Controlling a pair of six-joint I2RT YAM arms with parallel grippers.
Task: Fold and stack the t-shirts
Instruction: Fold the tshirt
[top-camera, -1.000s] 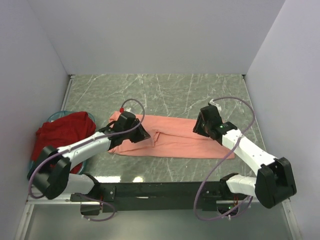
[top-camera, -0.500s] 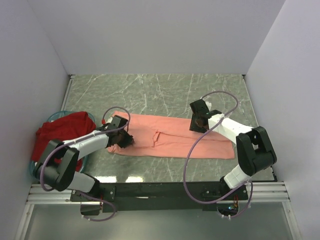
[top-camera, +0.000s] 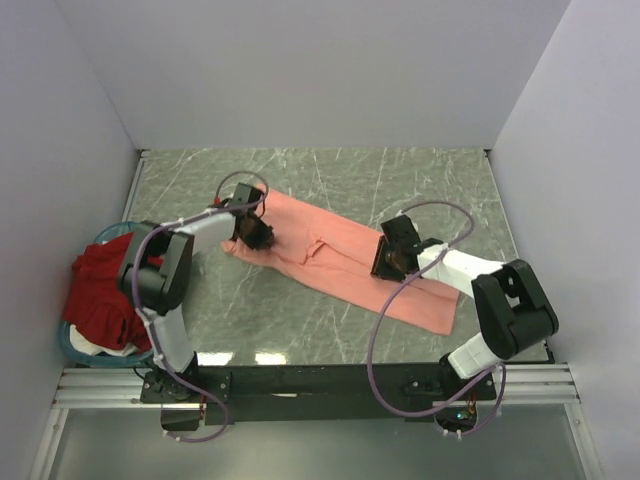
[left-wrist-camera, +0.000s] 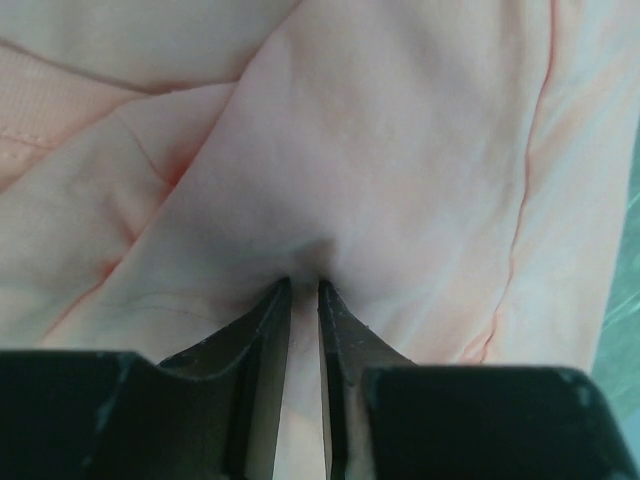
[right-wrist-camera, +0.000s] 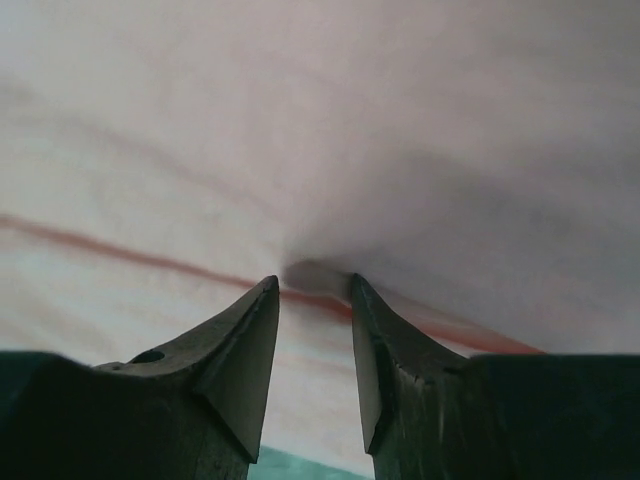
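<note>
The salmon-pink t-shirt (top-camera: 330, 262) lies folded in a long strip, slanting from far left to near right across the table. At its far left end my left gripper (top-camera: 255, 235) is shut on a pinch of the cloth. The left wrist view shows the pink shirt (left-wrist-camera: 400, 150) puckered at the left gripper's (left-wrist-camera: 304, 283) narrow tips. My right gripper (top-camera: 385, 262) sits over the strip's middle-right part. In the right wrist view the right gripper's parted fingers press on the pink shirt (right-wrist-camera: 350, 120) at a seam. The dark red t-shirt (top-camera: 105, 285) is heaped at the left.
The dark red shirt rests in a teal round basket (top-camera: 75, 345) at the left edge of the table. White walls close in the marble table (top-camera: 400, 180) on three sides. Purple cables loop off both arms.
The pink shirt has swung from lying level to a slant. My left gripper carried its end toward the far left, and the right gripper drew slightly nearer.
</note>
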